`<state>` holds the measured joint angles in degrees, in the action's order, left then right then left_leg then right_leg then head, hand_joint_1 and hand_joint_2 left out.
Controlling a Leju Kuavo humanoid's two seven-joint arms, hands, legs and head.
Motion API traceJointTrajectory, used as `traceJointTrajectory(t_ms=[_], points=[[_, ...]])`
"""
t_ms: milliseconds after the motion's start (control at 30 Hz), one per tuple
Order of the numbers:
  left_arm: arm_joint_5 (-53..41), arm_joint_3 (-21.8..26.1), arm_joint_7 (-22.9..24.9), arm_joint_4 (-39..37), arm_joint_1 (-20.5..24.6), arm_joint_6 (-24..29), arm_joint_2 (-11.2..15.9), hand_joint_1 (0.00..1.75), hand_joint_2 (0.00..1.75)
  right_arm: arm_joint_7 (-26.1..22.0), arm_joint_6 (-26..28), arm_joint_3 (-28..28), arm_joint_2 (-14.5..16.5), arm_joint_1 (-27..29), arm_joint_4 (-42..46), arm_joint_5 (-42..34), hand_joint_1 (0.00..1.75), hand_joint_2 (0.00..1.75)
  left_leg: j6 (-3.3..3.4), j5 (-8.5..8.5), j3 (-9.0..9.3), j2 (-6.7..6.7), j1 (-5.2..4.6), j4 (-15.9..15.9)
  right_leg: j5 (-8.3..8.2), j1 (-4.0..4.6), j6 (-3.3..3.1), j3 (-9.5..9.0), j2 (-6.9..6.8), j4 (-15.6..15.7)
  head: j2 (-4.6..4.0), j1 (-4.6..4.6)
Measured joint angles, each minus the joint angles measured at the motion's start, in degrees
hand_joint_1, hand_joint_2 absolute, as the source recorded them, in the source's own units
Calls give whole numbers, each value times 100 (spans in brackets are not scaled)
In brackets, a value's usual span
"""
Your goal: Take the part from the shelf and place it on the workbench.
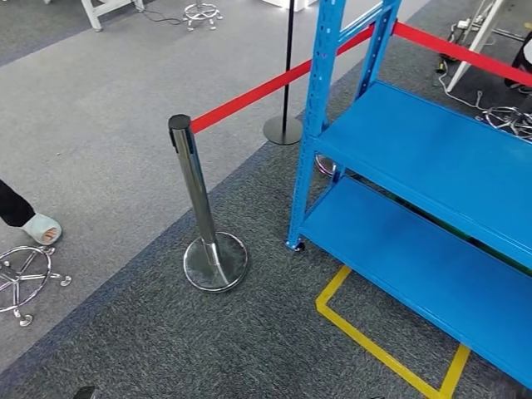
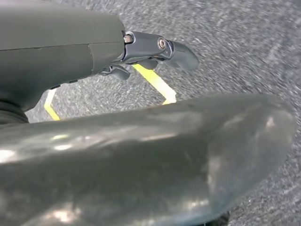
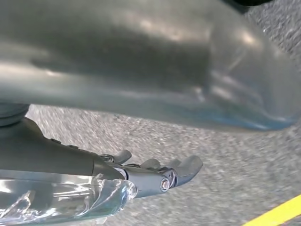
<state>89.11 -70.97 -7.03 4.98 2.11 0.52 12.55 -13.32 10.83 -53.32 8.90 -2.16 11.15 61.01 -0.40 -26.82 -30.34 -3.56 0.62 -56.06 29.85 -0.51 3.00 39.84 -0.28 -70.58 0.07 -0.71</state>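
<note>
My left hand (image 2: 156, 49) hangs over the grey carpet (image 2: 241, 52) with straight fingers and holds nothing. My right hand (image 3: 156, 174) is the same, stretched out and empty. In front of me stands the blue shelf (image 1: 433, 158); I cannot see the part on its boards.

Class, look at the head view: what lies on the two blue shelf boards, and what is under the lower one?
Both visible boards of the blue shelf lie bare. Under the lower board: grey carpet and yellow floor tape. The shelf's right part is cut off.
</note>
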Motion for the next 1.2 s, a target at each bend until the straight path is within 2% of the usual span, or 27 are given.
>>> traceJointTrajectory(t_ms=[67,100,133,200,233,267,333,400,433,467,500,567,633,667,700,733,800,833,867,900,933,967,1000,1067,1133,1167,1200], points=[[4,0,1,0,2,14,-12,0,0,-11,-3,0,-7,-1,0,14,0,0,-51,-43,51,-129,-20,-12,-277,7,-29,-455,-252,775,0,3],[5,0,9,0,3,21,-15,0,0,-12,-13,1,-9,-8,0,27,0,0,-81,-60,77,-184,-36,-17,-343,12,-57,-594,-337,1010,0,13],[14,0,31,0,9,27,-14,0,0,3,-42,2,-10,-14,0,42,0,0,-112,-70,96,-236,-49,-19,-358,22,-89,-640,-373,1100,0,20],[36,0,107,0,28,31,-13,0,0,55,-128,3,-15,-13,0,70,0,0,-173,-78,121,-325,-44,-7,-381,28,-165,-616,-236,1099,0,32],[50,0,142,1,41,31,-13,0,0,81,-169,3,-18,-8,0,85,0,0,-206,-116,117,-273,-30,-30,-397,21,-202,-607,-170,1109,0,34],[57,0,163,1,48,31,-14,0,0,97,-193,3,-21,-5,0,96,0,0,-235,-213,71,-153,-17,-145,-414,9,-237,-604,-104,1123,0,44],[64,0,169,1,43,37,-16,0,0,111,-217,3,-24,-14,0,109,0,0,-273,-564,-202,171,-2,-741,-439,-7,-292,-595,34,1139,0,65],[50,-2,169,0,21,50,-17,0,0,122,-234,3,-25,-23,0,108,0,0,-282,-855,-581,299,-2,-1482,-449,-5,-318,-577,193,1139,0,72],[38,-3,169,0,13,55,-19,0,0,127,-238,3,-27,-18,0,108,0,0,-280,-865,-690,314,-2,-1661,-453,-3,-320,-574,274,1139,0,72],[28,-4,165,0,10,56,-21,0,0,133,-241,3,-28,-10,0,108,0,0,-272,-748,-693,327,0,-1613,-458,-4,-314,-574,362,1138,0,70],[21,-4,157,0,11,59,-21,0,0,138,-242,3,-30,-4,0,109,0,0,-262,-544,-591,361,6,-1356,-465,-8,-303,-576,451,1137,0,70],[18,-4,137,0,16,66,-19,0,0,146,-242,3,-32,-5,0,109,0,0,-239,-139,-239,606,35,-567,-483,-7,-261,-566,625,1125,0,73],[27,-3,154,0,22,71,-19,0,0,175,-306,3,-34,-14,0,108,0,0,-213,-27,-38,817,58,-107,-512,-6,-193,-524,775,1126,0,74],[31,-3,191,0,30,66,-19,0,0,208,-384,3,-36,-11,0,107,0,0,-189,-44,-20,826,54,-50,-533,-9,-150,-498,845,1140,0,75],[30,-3,241,1,40,57,-20,0,0,252,-495,3,-43,2,0,110,0,0,-157,-34,-22,759,55,-41,-558,-21,-107,-472,913,1168,0,75],[22,-4,303,1,56,46,-15,0,0,302,-605,4,-55,21,0,124,0,0,-117,-17,-17,688,57,-25,-556,-21,-72,-448,882,1165,0,75],[4,-5,405,1,72,30,-4,0,0,381,-757,14,-75,35,0,160,0,0,-34,11,-13,532,67,4,-359,0,-25,-298,570,889,0,38],[0,-5,445,0,67,28,2,0,0,420,-808,24,-80,23,0,174,0,0,-8,12,-12,446,56,7,-160,10,-13,-154,348,564,0,22],[-2,-7,470,0,55,31,5,0,0,462,-865,36,-83,5,0,179,0,0,11,6,-11,358,42,6,55,11,0,24,197,169,0,6],[-7,-8,489,1,46,33,9,0,0,513,-931,46,-88,-10,0,182,0,0,18,1,-8,268,29,5,218,7,10,182,123,-195,0,7],[-17,-11,501,1,47,37,12,0,0,576,-1014,52,-96,-13,0,187,0,0,22,-5,-3,179,21,5,285,3,18,267,88,-418,0,8],[-34,-17,509,2,57,41,16,0,0,627,-1089,55,-108,-8,0,194,0,0,19,-11,6,101,17,4,237,1,23,239,67,-417,0,6],[-53,-25,516,2,70,43,18,0,0,667,-1152,56,-122,0,0,202,0,0,8,-20,23,27,17,3,95,0,23,93,34,-185,0,6],[-81,-41,524,2,88,47,27,0,0,697,-1219,57,-145,-1,0,213,0,0,-41,-57,69,-105,-4,-7,-229,14,6,-357,-203,596,0,0],[-92,-52,525,1,98,51,48,0,0,706,-1246,58,-154,-28,0,219,0,0,-100,-98,110,-229,-46,-26,-361,25,-59,-605,-375,1049,0,13],[-95,-59,522,1,106,54,61,0,0,716,-1258,60,-154,-38,0,223,0,0,-125,-108,122,-290,-61,-27,-356,34,-102,-610,-364,1085,0,19],[-97,-69,513,2,118,55,70,0,0,728,-1268,60,-155,-41,0,228,0,0,-147,-111,135,-353,-60,-21,-372,31,-145,-594,-274,1083,0,27]])
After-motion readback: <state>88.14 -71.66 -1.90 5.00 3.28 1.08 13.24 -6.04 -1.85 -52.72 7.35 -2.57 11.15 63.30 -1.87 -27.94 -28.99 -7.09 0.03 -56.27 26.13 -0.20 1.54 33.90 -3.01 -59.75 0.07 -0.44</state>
